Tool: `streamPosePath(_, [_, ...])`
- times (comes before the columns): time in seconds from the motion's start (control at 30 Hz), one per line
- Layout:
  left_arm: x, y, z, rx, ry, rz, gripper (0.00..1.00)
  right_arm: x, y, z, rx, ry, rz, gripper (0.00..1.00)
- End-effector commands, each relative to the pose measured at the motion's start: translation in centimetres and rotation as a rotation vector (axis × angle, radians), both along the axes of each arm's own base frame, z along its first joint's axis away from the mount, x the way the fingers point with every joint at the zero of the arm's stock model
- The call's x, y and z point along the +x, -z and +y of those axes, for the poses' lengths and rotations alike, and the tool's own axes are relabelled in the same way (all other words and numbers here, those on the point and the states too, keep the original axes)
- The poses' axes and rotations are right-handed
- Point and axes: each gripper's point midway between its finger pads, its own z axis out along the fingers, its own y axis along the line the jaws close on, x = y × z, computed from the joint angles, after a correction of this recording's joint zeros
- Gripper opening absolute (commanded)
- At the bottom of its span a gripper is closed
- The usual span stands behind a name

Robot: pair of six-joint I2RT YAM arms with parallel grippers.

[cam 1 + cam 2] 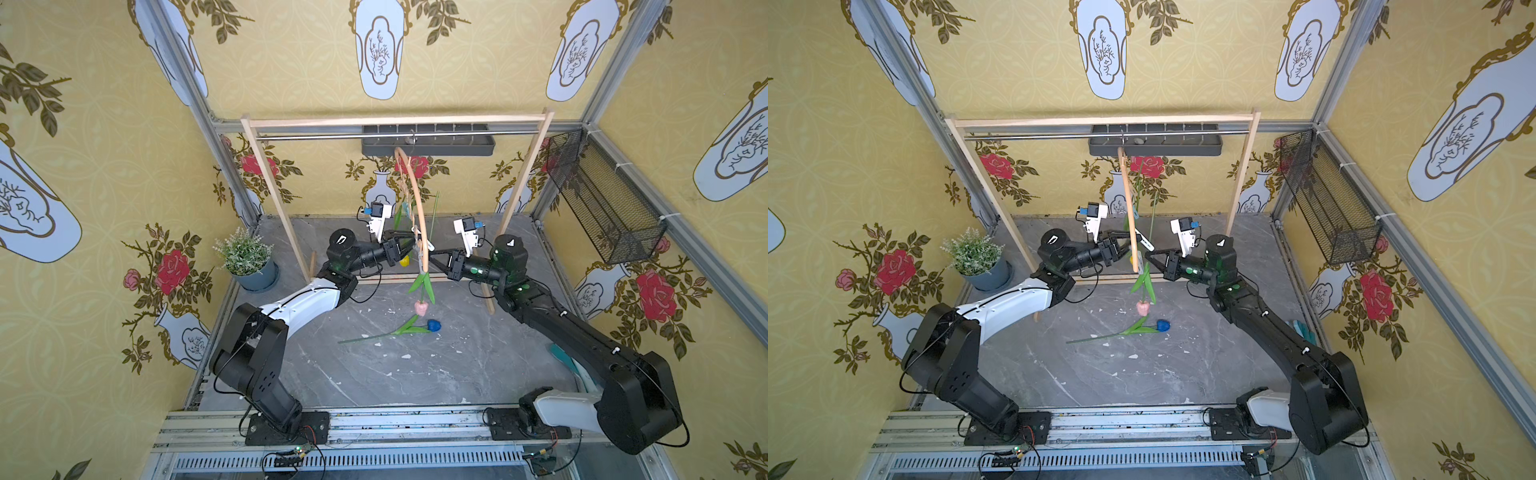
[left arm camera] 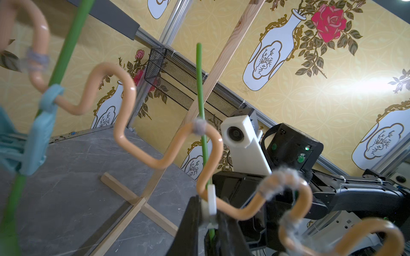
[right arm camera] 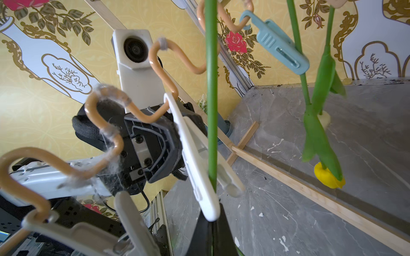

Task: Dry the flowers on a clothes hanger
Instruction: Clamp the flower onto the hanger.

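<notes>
The clothes hanger (image 1: pixel 415 199) (image 1: pixel 1127 199) hangs edge-on from the rail, its wavy bar (image 2: pixel 124 115) carrying pegs. My left gripper (image 1: pixel 409 248) (image 2: pixel 208 223) is shut on a white peg (image 2: pixel 211 199) (image 3: pixel 199 168) whose prongs stand apart around a green stem. My right gripper (image 1: pixel 434 259) (image 3: pixel 213 241) is shut on that stem (image 3: pixel 210 88) below the peg; its pink head (image 1: pixel 420 307) hangs down. A yellow tulip (image 3: pixel 328 177) (image 1: pixel 404 261) hangs from a light-blue peg (image 3: pixel 281 51). The blue tulip (image 1: pixel 433 325) (image 1: pixel 1163 325) lies on the floor.
The wooden rack (image 1: pixel 399 121) with its metal rail spans the back. A potted plant (image 1: pixel 249 262) stands at the left, and a black mesh basket (image 1: pixel 602 199) is on the right wall. A grey tray (image 1: pixel 428 143) hangs behind the rail.
</notes>
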Motion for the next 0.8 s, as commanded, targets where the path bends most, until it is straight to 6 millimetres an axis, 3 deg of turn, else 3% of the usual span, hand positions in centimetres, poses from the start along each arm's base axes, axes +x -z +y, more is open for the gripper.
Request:
streamPosePath(0.0, [-0.3,0.0,-0.1,0.015,0.016,-0.016,0.11,0.4,-0.2,-0.5,-0.059,0.034,-0.065,0.0])
streamPosePath(0.37, [-0.2,-0.3,-0.1,0.021,0.016,-0.015,0.08,0.0,1.1,-0.4,-0.199,0.051,-0.098,0.0])
streamPosePath(0.77, [-0.2,-0.2,-0.1,0.034,0.015,-0.017,0.07,0.5,-0.5,-0.4,-0.242,0.064,-0.157,0.0])
